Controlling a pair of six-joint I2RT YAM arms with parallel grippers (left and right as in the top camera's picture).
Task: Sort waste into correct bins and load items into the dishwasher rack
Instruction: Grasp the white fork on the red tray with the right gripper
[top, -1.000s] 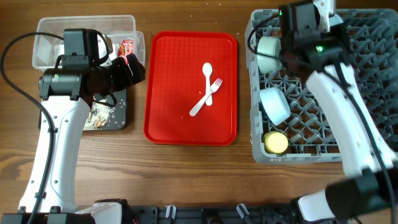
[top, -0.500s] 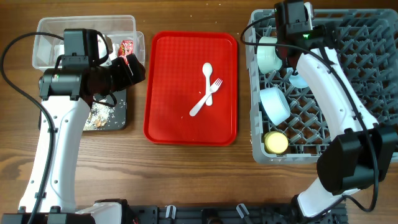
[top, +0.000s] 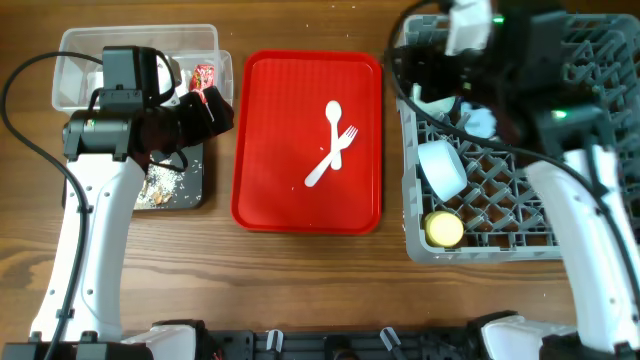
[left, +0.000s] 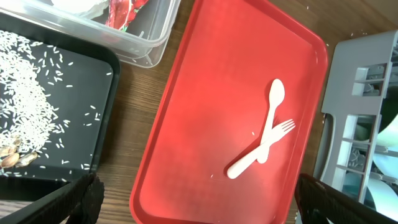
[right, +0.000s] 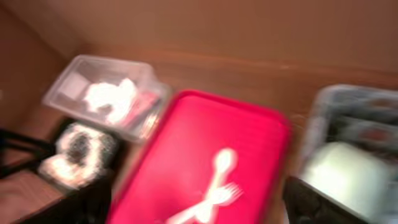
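A white spoon and fork lie crossed on the red serving tray; the left wrist view shows the spoon and fork ahead of my open left gripper. That left gripper hovers over the gap between the bins and the tray. My right gripper is motion-blurred above the dishwasher rack's back-left corner. Its blurred wrist view shows wide-apart fingers, nothing between them, and the spoon and fork.
The clear tub holds napkins and a red-and-white wrapper. The black tray carries rice crumbs and brown scraps. In the rack sit a light blue bowl, a yellow cup, a pale green bowl and a blue plate.
The right arm has swung above the rack's back-left corner and is now blurred, its camera turned toward the red tray. Its jaws went from shut to open. The left arm has not moved.
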